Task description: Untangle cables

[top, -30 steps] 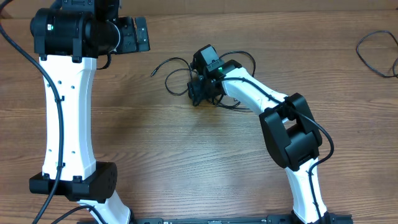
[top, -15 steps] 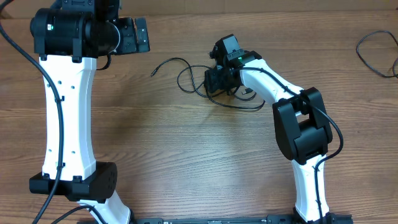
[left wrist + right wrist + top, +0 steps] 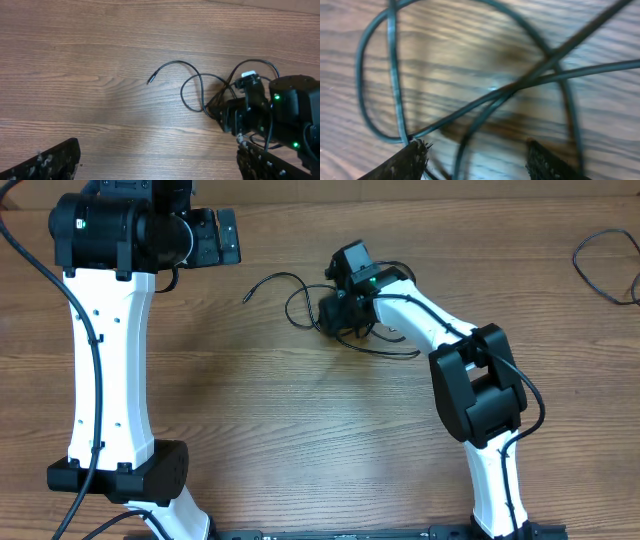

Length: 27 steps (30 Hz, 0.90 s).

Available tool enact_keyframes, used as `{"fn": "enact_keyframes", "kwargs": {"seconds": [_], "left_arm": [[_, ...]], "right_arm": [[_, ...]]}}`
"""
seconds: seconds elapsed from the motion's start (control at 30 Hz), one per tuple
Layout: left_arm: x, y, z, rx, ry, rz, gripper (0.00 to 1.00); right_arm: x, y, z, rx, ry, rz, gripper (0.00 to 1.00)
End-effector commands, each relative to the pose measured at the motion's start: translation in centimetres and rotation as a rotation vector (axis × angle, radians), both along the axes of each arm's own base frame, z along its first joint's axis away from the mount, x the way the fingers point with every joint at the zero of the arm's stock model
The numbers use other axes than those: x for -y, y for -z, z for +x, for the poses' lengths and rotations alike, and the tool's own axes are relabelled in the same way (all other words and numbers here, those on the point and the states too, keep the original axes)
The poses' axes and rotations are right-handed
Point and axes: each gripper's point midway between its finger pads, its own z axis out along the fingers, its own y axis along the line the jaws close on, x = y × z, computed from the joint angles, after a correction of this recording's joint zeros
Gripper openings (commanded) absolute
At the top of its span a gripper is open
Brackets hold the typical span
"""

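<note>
Hovering over cables tangled mid-table: right gripper agape, strands crossing between fingers, nothing clamped; left gripper wide, empty, well apart; advised: pinch one strand only, draw outward slowly.

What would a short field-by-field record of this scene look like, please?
surface: wooden table
cables: thin, black, looped and crossing each other
plug end: lies loose on the left arm's side of the tangle
right fingers: apart, low over the crossing strands
left fingers: apart, holding nothing, away from the tangle
</note>
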Motion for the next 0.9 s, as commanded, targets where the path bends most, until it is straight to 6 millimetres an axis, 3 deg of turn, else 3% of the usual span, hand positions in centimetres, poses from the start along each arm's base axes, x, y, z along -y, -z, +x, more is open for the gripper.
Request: {"fn": "enact_keyframes", "kwargs": {"seconds": [0.0,0.03,0.07,0.1,0.13,0.37,0.43,0.5,0.57,0.63,0.73,0.87], "left_arm": [[0.4,0.3,0.2,-0.004,0.028,0.012,1.0],[0.4,0.3,0.2,-0.004,0.028,0.012,1.0],[0.4,0.3,0.2,-0.004,0.028,0.012,1.0],[0.4,0.3,0.2,-0.004,0.029,0.012,1.0],[0.4,0.3,0.2,-0.004,0.033,0.015,1.0],[0.3,0.3,0.1,-0.007,0.043,0.022,1.0],[0.3,0.3,0.1,-0.006,0.043,0.024,1.0],[0.3,0.3,0.1,-0.006,0.049,0.028,1.0],[0.1,0.3,0.2,-0.004,0.043,0.037,1.0],[0.0,0.3,0.2,0.0,0.038,0.043,1.0],[0.0,0.2,0.4,0.006,0.038,0.042,1.0],[0.0,0.2,0.4,0.006,0.038,0.042,1.0]], "right_arm": [[-1.1,3.9,-2.6,-0.106,-0.034,-0.009,0.62],[-1.1,4.0,-2.5,-0.103,-0.036,-0.012,0.5],[-1.0,4.2,-2.5,-0.098,-0.032,-0.022,0.24],[-0.8,4.5,-2.4,-0.097,-0.028,-0.033,0.08],[-0.6,4.8,-2.4,-0.097,-0.025,-0.044,0.04],[0.3,7.8,-3.2,-0.148,-0.022,-0.071,0.04],[0.3,7.9,-3.2,-0.148,-0.028,-0.073,0.04],[0.1,6.6,-2.9,-0.136,-0.046,-0.072,0.04],[0.0,3.9,-2.2,-0.12,-0.05,-0.068,0.04],[-0.2,-0.1,-1.1,-0.077,-0.069,-0.056,0.04],[0.2,-8.5,0.8,0.028,-0.058,-0.027,0.04],[2.6,-20.7,2.6,0.231,0.01,0.001,0.04]]}}
